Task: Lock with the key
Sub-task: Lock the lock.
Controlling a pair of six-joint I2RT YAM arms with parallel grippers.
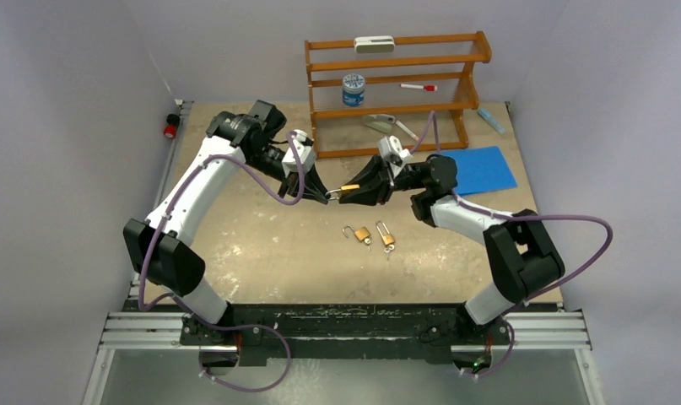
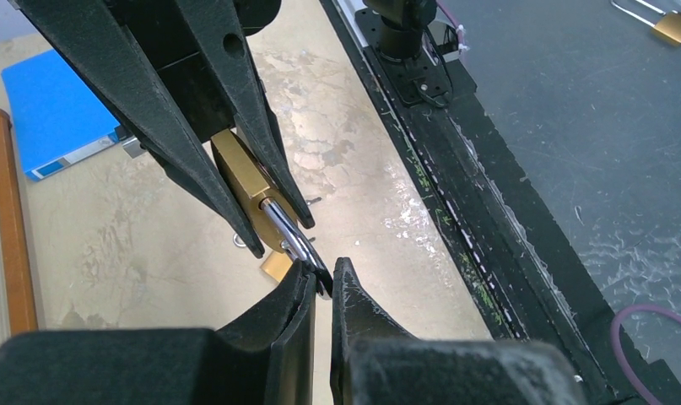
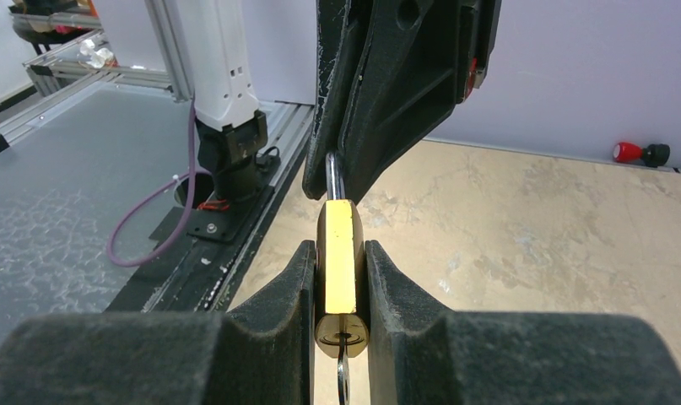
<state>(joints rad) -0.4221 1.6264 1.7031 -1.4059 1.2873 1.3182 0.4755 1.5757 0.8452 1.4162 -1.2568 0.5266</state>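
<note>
Top external view: the two arms meet over the middle of the table [image 1: 261,253], with the padlock [image 1: 350,187] held in the air between them. Its long axis runs from one gripper to the other. The right gripper [image 3: 341,253] clamps the brass body by its flat sides. The left gripper [image 2: 324,270] is pinched narrow on the shackle [image 2: 286,232]. The key [image 3: 343,380] sits in the keyhole at the body's far end, facing the right wrist, so it lies behind the right fingers and away from the left ones. Reaching it likely needs a regrip. I cannot tell whether the shackle is seated. Two more padlocks [image 1: 361,234] lie nearer the bases. At the back, the rack [image 1: 396,110] holds a jar [image 1: 353,89] and a marker [image 1: 418,87].
</note>
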